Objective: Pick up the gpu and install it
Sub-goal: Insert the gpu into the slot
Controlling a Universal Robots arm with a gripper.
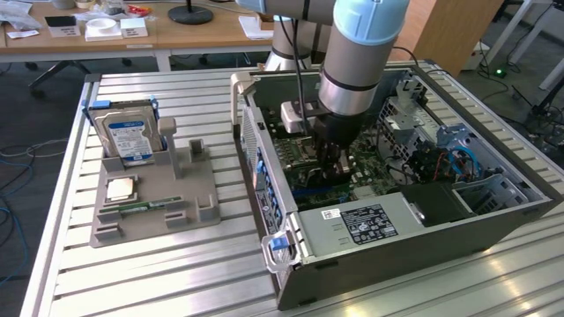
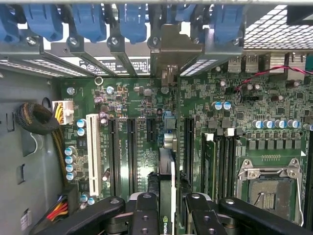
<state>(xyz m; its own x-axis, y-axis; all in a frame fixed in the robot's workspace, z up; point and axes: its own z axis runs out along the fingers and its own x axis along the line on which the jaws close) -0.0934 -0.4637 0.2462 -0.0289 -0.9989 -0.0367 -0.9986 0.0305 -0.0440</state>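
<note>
A slatted aluminium worktable [image 1: 158, 264] in an office-like room carries an open grey desktop computer case [image 1: 397, 244] and, well apart toward the exterior view's left, a grey moulded parts tray [image 1: 154, 205] with a silver hard drive bearing a blue-white label [image 1: 131, 135] standing in it; the arm's black two-fingered gripper [image 2: 166, 215] is lowered inside the case, its jaws closed on the upper edge of the gpu [image 2: 166, 176], a thin card seen edge-on in the wrist view; the card's silver end bracket [image 2: 172, 46] stands at the rear slot openings, under the blue plastic retention clips [image 2: 132, 22]; the card stands over the green motherboard [image 2: 132, 147], among its long black expansion slots [image 2: 131, 152]; whether it is fully seated I cannot tell; pushing with the card tilted or off the slot could bend the bracket or scrape neighbouring capacitors.
</note>
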